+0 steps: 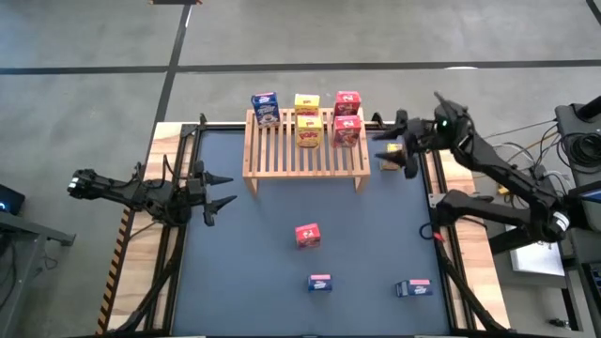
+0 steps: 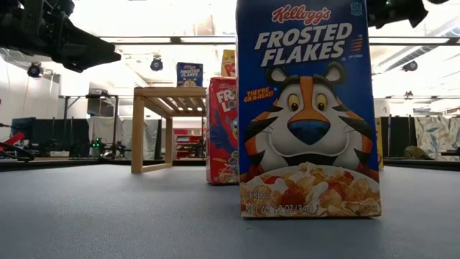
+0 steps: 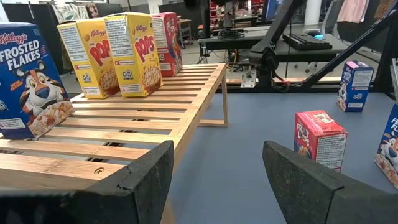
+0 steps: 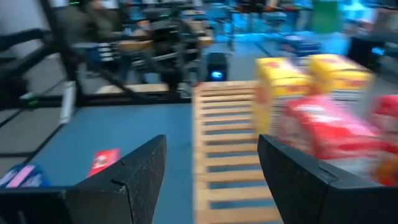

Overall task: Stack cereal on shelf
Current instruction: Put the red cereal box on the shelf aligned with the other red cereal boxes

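The wooden shelf (image 1: 305, 148) stands at the table's far middle. On its slats stand a blue cereal box (image 1: 265, 108), two yellow ones (image 1: 308, 117) and two red ones (image 1: 347, 117). A red box (image 1: 307, 235) and two blue boxes (image 1: 319, 282) (image 1: 413, 287) stand on the table nearer the front. A small yellow thing (image 1: 388, 160) lies just right of the shelf. My right gripper (image 4: 211, 162) is open and empty beside the shelf's right end (image 1: 396, 143). My left gripper (image 3: 217, 168) is open and empty off the shelf's near left corner (image 1: 223, 191).
In the low view a blue box (image 2: 309, 108) fills the foreground, with the red box (image 2: 223, 129) and the shelf (image 2: 169, 122) behind it. The dark mat (image 1: 244, 272) is bare at the near left. Metal frame rails run along both table sides.
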`<action>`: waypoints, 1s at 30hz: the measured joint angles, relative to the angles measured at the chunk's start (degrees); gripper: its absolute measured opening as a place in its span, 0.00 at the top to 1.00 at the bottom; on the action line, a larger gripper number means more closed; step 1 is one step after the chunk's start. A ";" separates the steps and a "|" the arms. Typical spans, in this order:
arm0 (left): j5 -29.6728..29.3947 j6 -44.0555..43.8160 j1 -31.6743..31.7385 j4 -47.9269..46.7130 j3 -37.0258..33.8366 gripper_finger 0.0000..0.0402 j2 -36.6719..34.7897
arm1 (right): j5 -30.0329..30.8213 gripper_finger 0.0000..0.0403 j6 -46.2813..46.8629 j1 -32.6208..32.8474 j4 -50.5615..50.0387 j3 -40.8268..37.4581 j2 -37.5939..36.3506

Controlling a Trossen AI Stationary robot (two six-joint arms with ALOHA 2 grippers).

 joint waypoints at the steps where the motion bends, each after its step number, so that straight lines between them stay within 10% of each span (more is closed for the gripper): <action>1: 0.00 -0.02 0.00 0.01 0.00 0.42 0.00 | 0.01 0.40 -0.30 1.83 1.45 -1.32 -0.25; 17: 0.00 0.00 -0.01 0.00 0.00 0.42 -0.02 | 18.97 0.40 -5.18 31.60 20.41 -9.16 9.96; 30: 0.00 0.00 0.00 0.01 0.00 0.42 -0.02 | 22.13 0.40 -0.60 38.05 31.86 -9.16 26.09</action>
